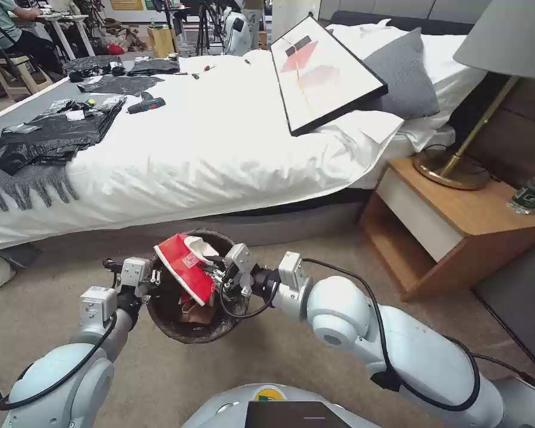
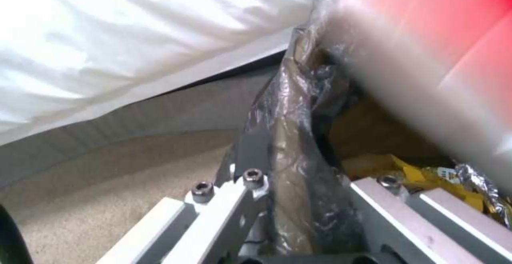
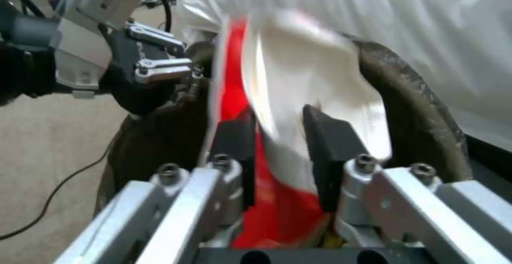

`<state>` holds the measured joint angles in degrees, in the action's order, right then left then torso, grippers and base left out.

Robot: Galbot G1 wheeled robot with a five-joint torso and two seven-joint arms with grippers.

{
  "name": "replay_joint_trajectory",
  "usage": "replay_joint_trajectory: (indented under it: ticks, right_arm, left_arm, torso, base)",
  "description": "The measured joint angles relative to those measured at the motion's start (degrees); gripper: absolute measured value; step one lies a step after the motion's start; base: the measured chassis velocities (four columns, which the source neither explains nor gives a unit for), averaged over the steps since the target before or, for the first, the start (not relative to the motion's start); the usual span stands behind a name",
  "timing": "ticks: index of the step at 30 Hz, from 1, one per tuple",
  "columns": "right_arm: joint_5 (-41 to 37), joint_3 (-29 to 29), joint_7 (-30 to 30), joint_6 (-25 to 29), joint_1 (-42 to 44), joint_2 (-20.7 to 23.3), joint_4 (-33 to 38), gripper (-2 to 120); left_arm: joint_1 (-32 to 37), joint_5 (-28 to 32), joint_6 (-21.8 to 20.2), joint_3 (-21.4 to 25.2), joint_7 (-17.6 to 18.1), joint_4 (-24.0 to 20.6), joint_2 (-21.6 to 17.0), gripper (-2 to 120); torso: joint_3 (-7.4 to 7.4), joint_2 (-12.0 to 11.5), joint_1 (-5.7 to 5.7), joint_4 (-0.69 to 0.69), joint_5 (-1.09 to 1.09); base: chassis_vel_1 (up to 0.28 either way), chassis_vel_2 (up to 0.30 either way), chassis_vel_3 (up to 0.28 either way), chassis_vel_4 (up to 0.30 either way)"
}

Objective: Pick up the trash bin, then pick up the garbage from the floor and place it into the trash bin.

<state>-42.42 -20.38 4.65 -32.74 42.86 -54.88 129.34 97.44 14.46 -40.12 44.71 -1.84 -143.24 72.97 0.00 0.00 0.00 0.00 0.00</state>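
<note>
Holding the trash bin (image 1: 193, 330) up off the carpet (image 1: 160, 368) in front of the bed (image 1: 208, 148), the left gripper (image 1: 153, 275) pinched the bin's left rim, one finger outside and one inside the bag-covered edge. The bin was small and round, its dark brown-black liner crinkled and glossy where it folded over the rim. A crushed red-and-white carton (image 1: 187, 264) stuck up out of its mouth, tilted, with glossy red outside and white inside. Below it, in the left wrist view, lay a yellow wrapper (image 2: 421, 176) and a bit of silver foil (image 2: 477, 178).

The right gripper (image 1: 229, 276) was at the bin's right rim, and its black pads (image 3: 325, 152) stood spread either side of the carton's edge, with a gap visible beside one pad.

Behind stood the bed's white sheet, a framed picture (image 1: 324, 74) leaning on a grey pillow (image 1: 407, 74), black bags (image 1: 47, 134) piled at the far left, and a wooden nightstand (image 1: 458, 226) with a brass lamp (image 1: 458, 160).
</note>
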Motion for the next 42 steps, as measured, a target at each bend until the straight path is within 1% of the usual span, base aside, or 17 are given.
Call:
replay_joint_trajectory:
  ticks: [3,4,7,8,10,12,15,17,20,25,28,30,34,37,38,41,42]
  right_arm:
    - [0.79,0.00,0.18,0.01,0.77,0.04,-0.07,37]
    - [0.79,0.00,0.18,0.01,0.77,0.04,-0.07,37]
    - [1.14,0.06,0.25,0.02,1.18,0.05,-0.07,51]
    - [1.14,0.06,0.25,0.02,1.18,0.05,-0.07,51]
    - [1.17,0.12,0.33,0.03,1.21,0.03,-0.08,61]
    - [1.17,0.14,0.35,0.04,1.19,0.01,-0.07,63]
    - [1.12,0.67,0.63,0.10,0.98,0.02,-0.01,81]
    - [0.93,1.17,0.81,0.12,0.91,0.09,0.14,84]
    - [-0.33,2.67,1.26,0.16,0.81,0.44,0.89,96]
    - [-2.41,6.33,1.87,0.26,1.27,1.28,2.37,100]
    - [-4.02,11.51,2.34,0.90,2.96,2.17,3.83,100]
    - [-4.17,12.58,2.61,1.21,3.42,2.40,4.16,100]
    - [-4.58,16.66,5.13,2.81,6.63,2.91,5.31,100]
    - [-3.62,20.86,6.63,4.37,10.45,2.74,5.49,100]
    - [-3.62,20.86,6.63,4.37,10.45,2.74,5.49,100]
    - [0.30,25.90,7.28,6.83,14.78,1.51,5.24,100]
    - [0.30,25.90,7.28,6.83,14.78,1.51,5.24,100]
  left_arm:
    - [-0.03,0.04,0.00,0.00,0.00,0.00,-0.02,3]
    - [-0.03,0.04,0.00,0.00,0.00,0.00,-0.02,3]
    - [-0.03,0.08,-0.01,0.00,0.01,0.00,-0.10,3]
    - [-0.03,0.08,-0.01,0.00,0.01,0.00,-0.10,3]
    - [-0.04,0.14,-0.02,0.00,0.01,0.00,-0.18,3]
    - [-0.05,0.16,-0.02,0.00,0.01,0.00,-0.21,3]
    - [-0.16,0.23,-0.02,0.01,0.01,0.00,-0.26,3]
    - [-0.21,0.25,-0.02,0.01,0.01,0.00,-0.26,3]
    - [-0.38,0.30,-0.02,0.01,0.01,0.00,-0.23,3]
    - [-0.60,0.31,-0.02,-0.03,0.01,0.00,-0.10,3]
    - [-0.60,0.31,0.00,0.04,0.01,0.00,-0.08,3]
    - [-0.60,0.31,0.02,0.07,0.02,0.00,-0.08,3]
    - [-0.60,0.31,0.06,0.16,0.04,0.00,-0.05,3]
    - [-0.64,0.31,0.13,0.30,0.05,0.00,-0.05,3]
    - [-0.64,0.31,0.13,0.30,0.05,0.00,-0.05,3]
    - [-0.70,0.31,0.21,0.36,0.07,0.00,0.08,3]
    - [-0.70,0.31,0.21,0.36,0.07,0.00,0.08,3]
  torso:
    - [0.00,0.00,0.00,0.00,0.00]
    - [0.00,0.00,0.00,0.00,0.00]
    - [0.00,0.00,0.00,0.00,0.00]
    - [0.00,0.00,0.00,0.00,0.00]
    - [0.00,0.00,0.00,0.00,0.00]
    - [0.00,0.00,0.00,0.00,0.00]
    - [0.00,0.00,0.00,0.00,0.00]
    - [0.00,0.00,0.00,0.00,0.00]
    - [0.00,0.00,0.00,0.00,0.00]
    - [0.00,0.00,0.00,0.00,0.01]
    - [0.00,0.00,0.00,0.00,0.01]
    - [0.00,0.00,0.00,0.00,0.01]
    - [0.00,0.00,0.00,-0.01,0.01]
    - [0.00,0.00,0.00,-0.01,0.01]
    - [0.00,0.00,0.00,-0.01,0.01]
    - [0.00,0.00,0.00,0.01,0.01]
    - [0.00,0.00,0.00,0.01,0.01]
  base:
    - [0.000,0.000,0.000,0.000]
    - [0.000,0.000,0.000,0.000]
    - [0.000,0.000,0.000,0.000]
    - [0.000,0.000,0.000,0.000]
    - [0.000,0.000,0.000,0.000]
    - [0.000,0.000,0.000,0.000]
    - [0.000,0.000,0.000,0.000]
    - [0.000,0.000,0.000,0.000]
    - [0.000,0.000,0.000,0.000]
    - [0.000,0.000,0.000,0.000]
    - [0.000,0.000,0.000,0.000]
    - [0.000,0.000,0.000,0.000]
    - [0.000,0.000,0.000,0.000]
    - [0.000,0.000,0.000,0.000]
    - [0.000,0.000,0.000,0.000]
    - [0.000,0.000,0.000,0.000]
    - [0.000,0.000,0.000,0.000]
